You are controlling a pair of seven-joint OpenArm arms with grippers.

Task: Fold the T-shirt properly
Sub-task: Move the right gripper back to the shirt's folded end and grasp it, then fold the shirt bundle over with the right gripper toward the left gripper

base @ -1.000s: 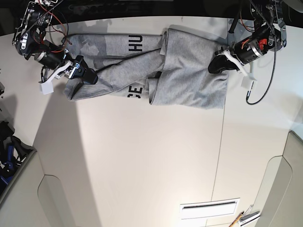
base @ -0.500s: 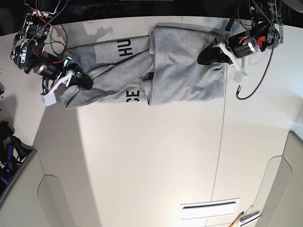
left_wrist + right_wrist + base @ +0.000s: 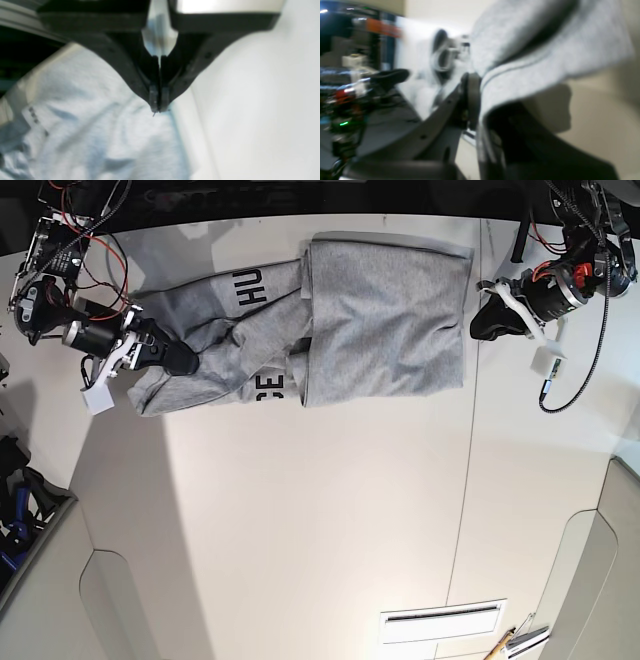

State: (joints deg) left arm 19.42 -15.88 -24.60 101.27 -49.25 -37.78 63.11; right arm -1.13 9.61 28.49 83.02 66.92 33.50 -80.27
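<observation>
T-shirt position: the T-shirt (image 3: 330, 310) lies along the far edge of the desk (image 3: 320, 520), one half doubled over flat toward the right side of the base view, the other half rumpled and twisted, with black letters (image 3: 255, 330) showing in two places.

Right pincer: the right pincer (image 3: 178, 358), at the left of the base view, has its jaws drawn together on a fold of grey cloth; its wrist view shows fabric draped over one finger (image 3: 470, 100) and lifted clear of the desk.

Left pincer: the left pincer (image 3: 490, 322) has its jaws pressed together with no gap. In its wrist view the tips sit at the hem of the cloth; I cannot tell whether they hold a sliver of it or nothing. In the base view it is just off the shirt's edge, over bare desk.

Risk, slack end: if the left pincer has nothing, any pull by the right pincer would probably drag the whole garment instead of stretching it, undoing the flat half.

Risk, bunched grip: the right pincer seems to hold a gathered wad, not a single edge. Laying that down would likely trap the twist inside the fold.

Risk, far edge: the shirt lies close to the desk's far edge; a sweep that way could spill cloth over.

Risk, thin hold: a grip on so narrow a hem may slip under tension.
</observation>
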